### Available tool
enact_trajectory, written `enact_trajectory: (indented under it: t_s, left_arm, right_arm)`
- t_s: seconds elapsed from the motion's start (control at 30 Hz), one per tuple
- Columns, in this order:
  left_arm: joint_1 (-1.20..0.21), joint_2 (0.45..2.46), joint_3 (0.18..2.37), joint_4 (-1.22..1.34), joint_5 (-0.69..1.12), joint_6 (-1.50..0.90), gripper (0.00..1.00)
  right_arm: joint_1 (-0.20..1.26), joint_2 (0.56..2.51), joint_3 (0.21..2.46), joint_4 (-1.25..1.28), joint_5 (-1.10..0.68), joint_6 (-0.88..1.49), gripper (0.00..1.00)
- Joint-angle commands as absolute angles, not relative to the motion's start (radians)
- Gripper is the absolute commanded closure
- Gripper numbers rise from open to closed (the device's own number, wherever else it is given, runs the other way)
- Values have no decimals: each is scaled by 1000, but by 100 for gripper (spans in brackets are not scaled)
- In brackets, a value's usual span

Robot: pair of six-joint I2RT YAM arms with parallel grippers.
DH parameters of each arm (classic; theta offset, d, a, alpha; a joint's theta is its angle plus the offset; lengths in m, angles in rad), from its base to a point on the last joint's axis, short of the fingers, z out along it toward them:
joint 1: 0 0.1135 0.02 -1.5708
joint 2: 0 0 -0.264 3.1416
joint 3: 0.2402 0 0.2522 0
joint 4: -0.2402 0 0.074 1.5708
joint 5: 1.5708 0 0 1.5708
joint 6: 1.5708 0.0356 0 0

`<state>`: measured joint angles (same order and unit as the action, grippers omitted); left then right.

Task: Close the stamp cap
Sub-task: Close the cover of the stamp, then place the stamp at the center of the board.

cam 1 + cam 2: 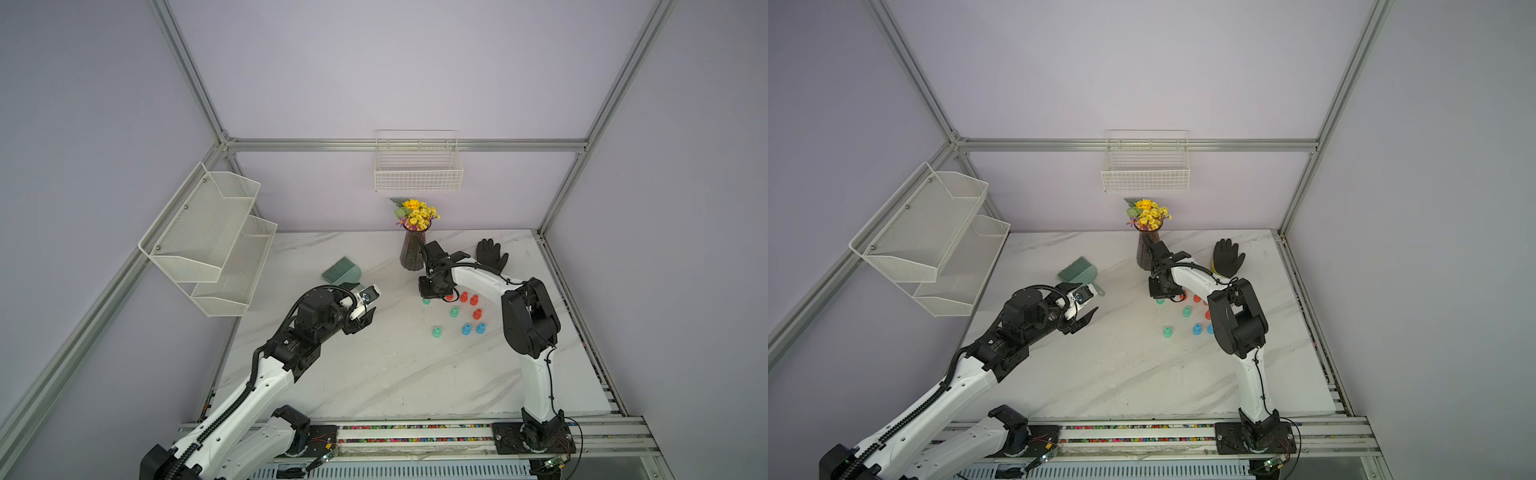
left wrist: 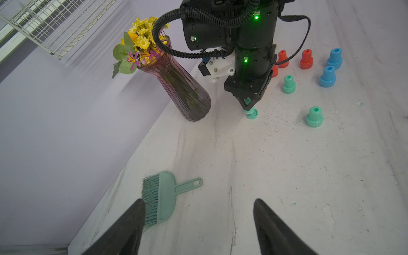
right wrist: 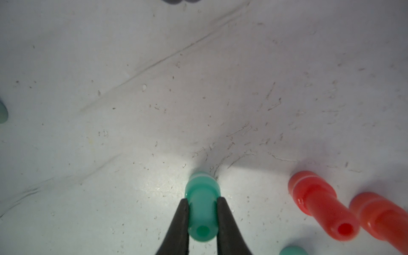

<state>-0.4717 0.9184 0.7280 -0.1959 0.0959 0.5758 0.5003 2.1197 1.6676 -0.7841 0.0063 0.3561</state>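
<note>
We see the right jaws pinched on the neck of a teal stamp (image 3: 202,207) that stands on the white marble counter (image 1: 374,374), near the purple glass vase (image 2: 183,88) and a red stamp (image 3: 320,203); whether it is fully closed we cannot quite tell. The left jaws hang wide apart and empty above the counter, near the teal hand brush (image 2: 161,196).

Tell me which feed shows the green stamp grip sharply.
Right wrist view: green stamp close and slightly soft in the right gripper, bright patch on the table beside it. Left wrist view: wire basket clear, grip sharp but small. In both top views the wrist covers it.
</note>
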Motion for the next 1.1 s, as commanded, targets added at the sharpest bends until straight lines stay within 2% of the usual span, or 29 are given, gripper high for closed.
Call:
enact_trajectory:
  t_s: [0.0, 0.73, 1.07]
  left_arm:
    - [-469, 913, 744, -158, 107, 566, 23]
    - [-469, 916, 743, -159, 100, 568, 22]
    - [-469, 916, 746, -163, 95, 568, 22]
  right_arm:
    - [503, 2123, 1656, -800, -6, 341, 97]
    - [506, 2106, 1611, -796, -19, 318, 98]
    - [554, 2215, 1682, -924, 185, 283, 98]
